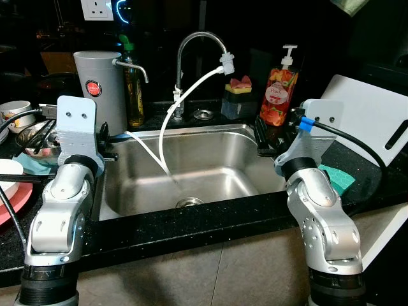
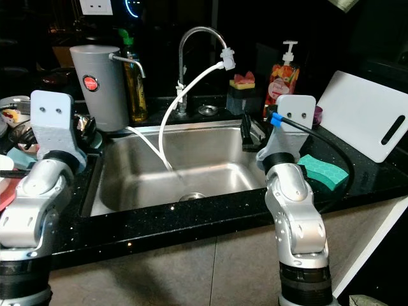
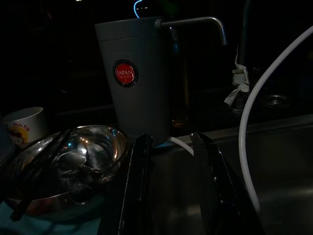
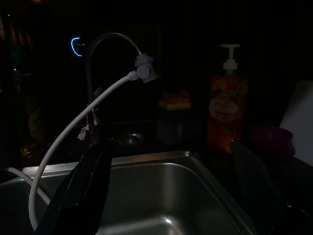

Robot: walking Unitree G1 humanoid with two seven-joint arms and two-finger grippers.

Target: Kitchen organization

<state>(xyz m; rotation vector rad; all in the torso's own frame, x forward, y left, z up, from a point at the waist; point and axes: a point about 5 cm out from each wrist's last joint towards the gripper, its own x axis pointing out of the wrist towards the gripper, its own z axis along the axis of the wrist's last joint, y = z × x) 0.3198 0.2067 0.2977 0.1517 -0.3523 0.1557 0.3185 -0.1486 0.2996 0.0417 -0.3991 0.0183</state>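
A stainless sink lies before me, under a curved faucet with a white hose trailing into the basin. My left gripper is open and holds nothing. It hovers at the sink's left rim, beside a steel bowl of utensils and in front of a grey canister with a red label. My right gripper is wide open and holds nothing. It sits over the sink's right rim, pointing toward the faucet and an orange soap dispenser.
A green sponge and a white cutting board lie on the black counter to the right. A sponge holder and an oil bottle stand behind the sink. A cup, white bowl and pink plate crowd the left counter.
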